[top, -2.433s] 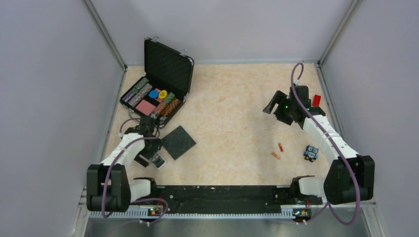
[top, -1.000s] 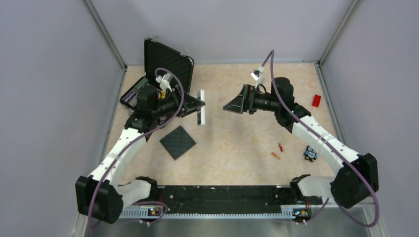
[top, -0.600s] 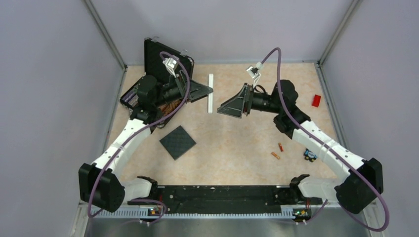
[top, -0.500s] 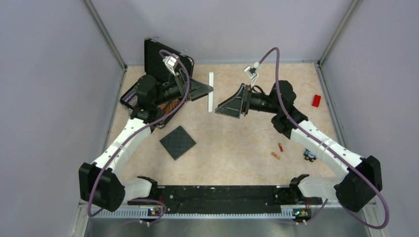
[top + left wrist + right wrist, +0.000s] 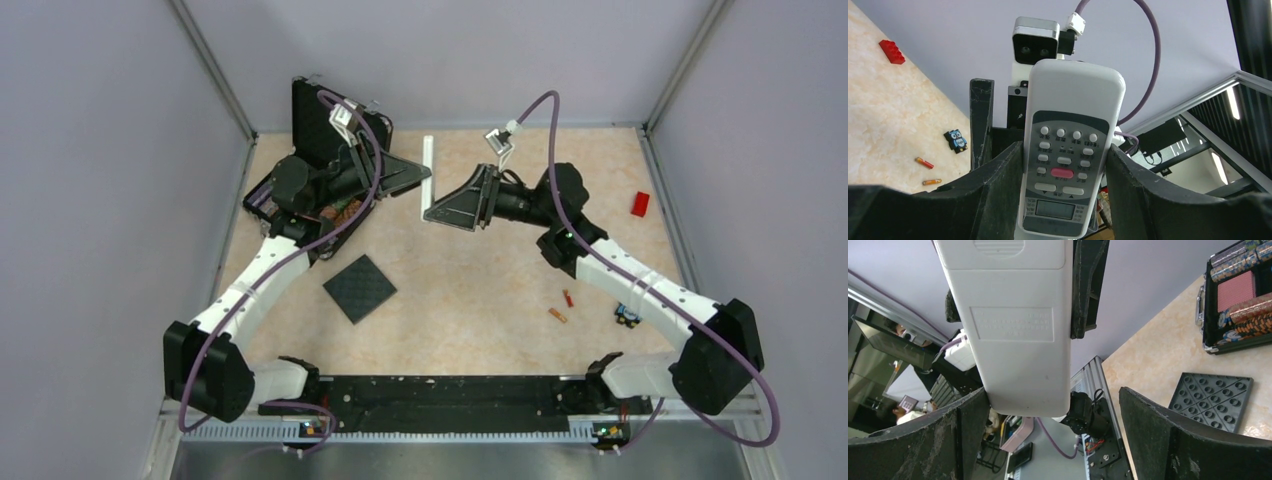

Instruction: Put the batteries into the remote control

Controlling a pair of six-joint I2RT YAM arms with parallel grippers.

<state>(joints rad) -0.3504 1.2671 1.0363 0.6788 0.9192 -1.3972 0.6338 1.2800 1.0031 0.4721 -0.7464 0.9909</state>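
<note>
The left arm (image 5: 245, 290) and right arm (image 5: 640, 285) carry white shells, black joints and purple cables (image 5: 1154, 55); the left gripper (image 5: 1064, 145) and right gripper (image 5: 1053, 395) are black wedges.

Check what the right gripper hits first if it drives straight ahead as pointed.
The remote control: its plain white back faces the open right gripper, held up by the left gripper. Contact looks near, though depth is unclear.

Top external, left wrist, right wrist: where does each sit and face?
Top external: overhead behind the bases, looking down; both arms show.
Left wrist: on the left end effector, facing the right arm; its fingers grip the remote, buttons showing.
Right wrist: on the open right end effector, facing the remote's plain back.
Shared: the remote.
</note>
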